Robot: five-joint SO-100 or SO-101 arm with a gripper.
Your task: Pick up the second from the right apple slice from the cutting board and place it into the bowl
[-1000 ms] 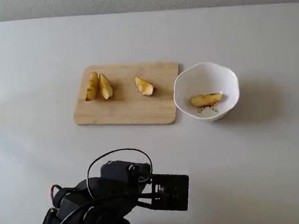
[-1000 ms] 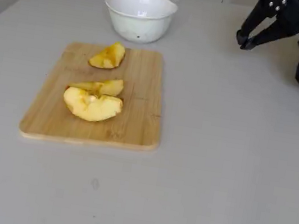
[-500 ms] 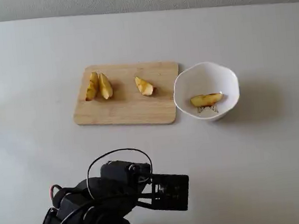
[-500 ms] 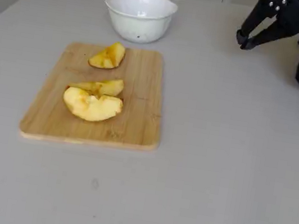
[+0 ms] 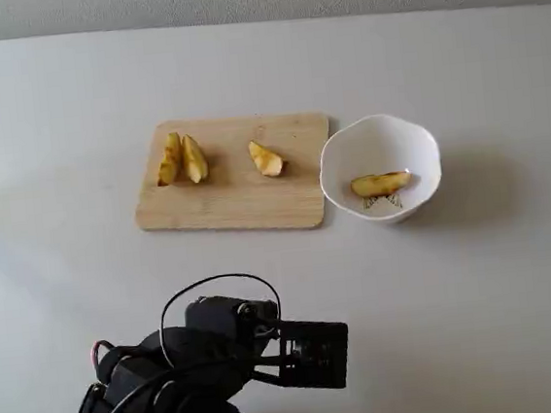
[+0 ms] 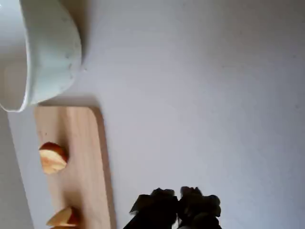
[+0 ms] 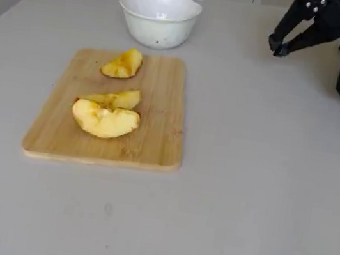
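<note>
Board with three apple slices, bowl beside it with one slice inside.

You have the cutting board (image 5: 235, 186), pale wood with rounded corners, lying flat on the worktop with three yellow slices on it: two at its left end in a fixed view, the leftmost slice (image 5: 168, 159) touching its neighbour slice (image 5: 194, 160) (their tips meet), and a lone slice (image 5: 266, 159) well apart toward the right. Just off the board's right edge you see the white bowl (image 5: 424, 145), upright, wavy-rimmed, holding one slice in the bowl (image 5: 381, 184) lying over a dark drawing on its bottom.
</note>
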